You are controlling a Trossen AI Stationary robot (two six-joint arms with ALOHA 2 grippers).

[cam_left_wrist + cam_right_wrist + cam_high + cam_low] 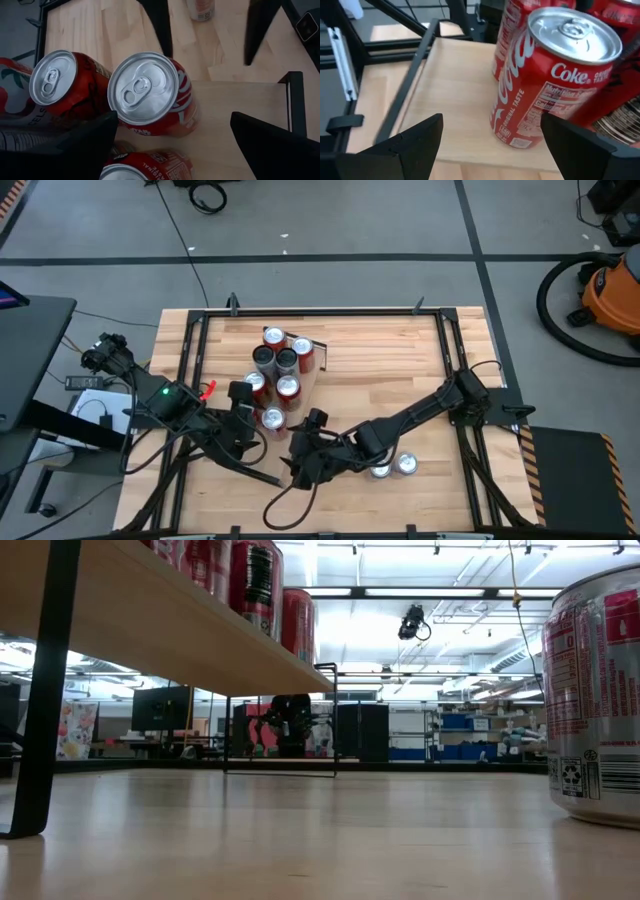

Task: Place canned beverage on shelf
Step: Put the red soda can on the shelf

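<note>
The pale wood shelf (240,110) carries several upright cans (285,360), red ones and dark ones. The nearest is a red Coke can (150,95), standing on its base close to the shelf's near end (455,100). My left gripper (173,120) hovers above it, slanting down and open, with one finger on each side of the can and apart from it. From the other side my right gripper (492,120) points at the same can (555,75). It is open too, and its fingertips stay short of the can. In the high view the left gripper (250,402) and right gripper (312,423) flank this can.
Two more cans (392,467) stand on the tabletop near the right arm; one looms at the right of the low view (600,690). The shelf's dark leg (40,690) and end bars (295,100) stand near the grippers. Bare tabletop lies to the far right (400,360).
</note>
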